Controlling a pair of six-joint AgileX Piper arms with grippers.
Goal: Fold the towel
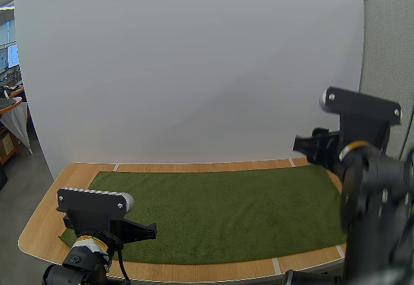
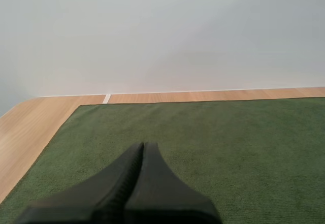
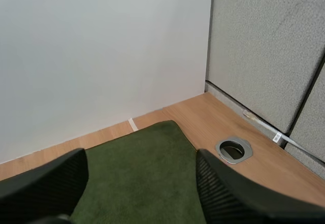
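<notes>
A dark green towel [image 1: 226, 211] lies flat and spread out over most of the wooden table. My left gripper [image 1: 152, 231] hovers low over the towel's near left part and points to the back. In the left wrist view its fingers lie together as one dark wedge [image 2: 143, 146] above the green towel [image 2: 228, 142], shut on nothing. My right gripper [image 1: 299, 145] is raised above the towel's far right corner. Its two fingers stand wide apart [image 3: 141, 158] in the right wrist view, with the towel corner [image 3: 152, 142] below and nothing between them.
Bare wooden table [image 1: 45, 223] rims the towel on all sides. A white board [image 1: 187, 72] stands upright along the table's back edge. A grey partition [image 3: 264, 46] closes the right side, and a round metal cable grommet [image 3: 234, 149] sits in the wood beside the towel's far right corner.
</notes>
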